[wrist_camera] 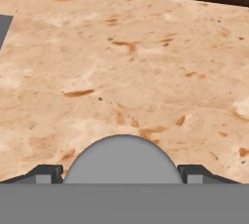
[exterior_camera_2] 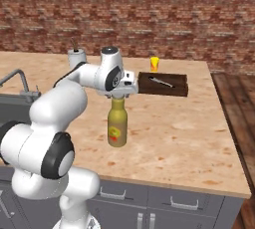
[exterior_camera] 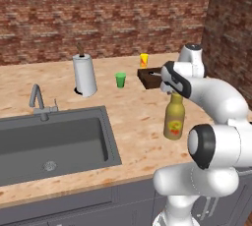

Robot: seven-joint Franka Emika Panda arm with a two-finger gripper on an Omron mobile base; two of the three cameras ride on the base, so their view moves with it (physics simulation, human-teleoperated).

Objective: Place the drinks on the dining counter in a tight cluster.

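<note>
Here, the broad speckled wooden worktop (exterior_camera: 133,122) spreads ahead of me over grey cabinets, with brick walls behind. A steel sink (exterior_camera: 54,141) with its tap is set into the worktop on my left. Behind the sink stands an upright paper towel roll (exterior_camera: 84,75), and further back a dark wooden tray (exterior_camera_2: 163,83) lies flat with a small utensil in it.

The fat yellow-olive bottle (exterior_camera_2: 117,123) hangs upright above open worktop, between the sink and the right edge, nearer me than the tray. My tool (exterior_camera_2: 119,92) hangs directly over its grey cap (wrist_camera: 121,159). In the hand view, that cap sits between my two dark fingertips (wrist_camera: 46,173), with no gap on either side. So my jaws are closed on the cap; the bottle hangs from my grip. I judge this a good spot for a cluster, since bare surface lies all around it.

Well back sit a small green cup (exterior_camera: 120,79) and a yellow-orange cup (exterior_camera_2: 155,63), the latter just behind the tray, though its exact footing is hard to make out.
</note>
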